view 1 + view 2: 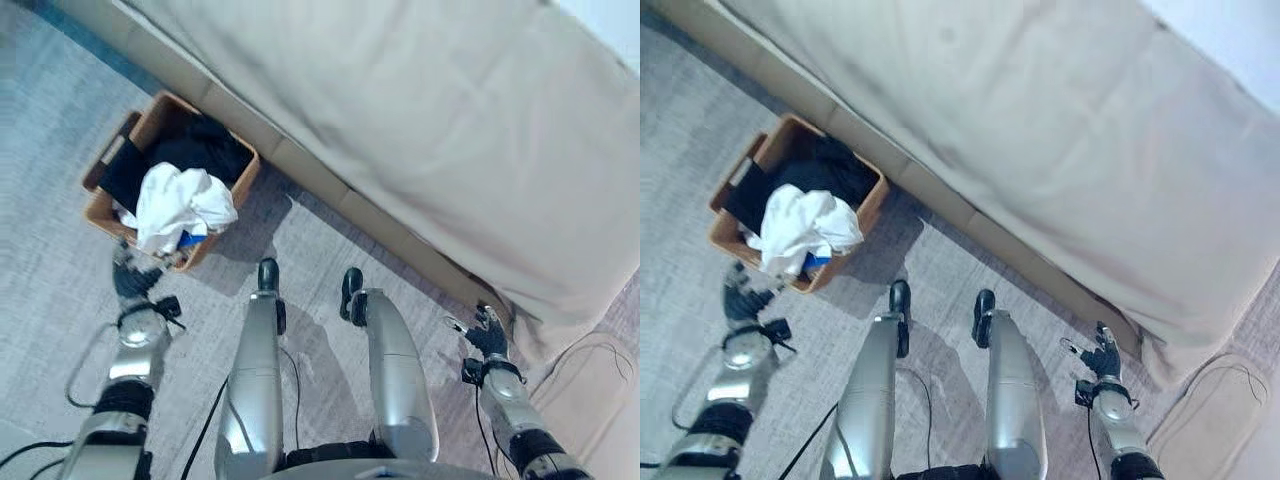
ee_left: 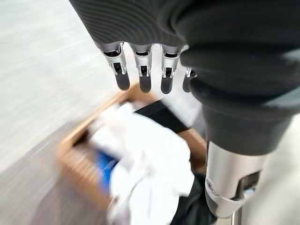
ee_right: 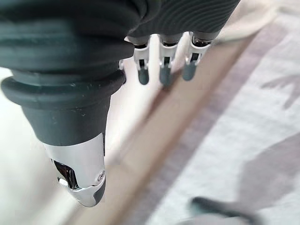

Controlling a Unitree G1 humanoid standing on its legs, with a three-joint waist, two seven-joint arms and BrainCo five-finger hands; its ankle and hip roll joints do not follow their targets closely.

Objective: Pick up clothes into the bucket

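no readable text, labels or numbers anywhere here.

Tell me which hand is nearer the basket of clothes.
Left. The left hand hovers open just off the basket at its near corner, holding nothing. The right hand is far across the floor, open, by the edge of the bed.

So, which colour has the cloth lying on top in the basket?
White: the cloth on top in the basket, clearest in the left eye view.
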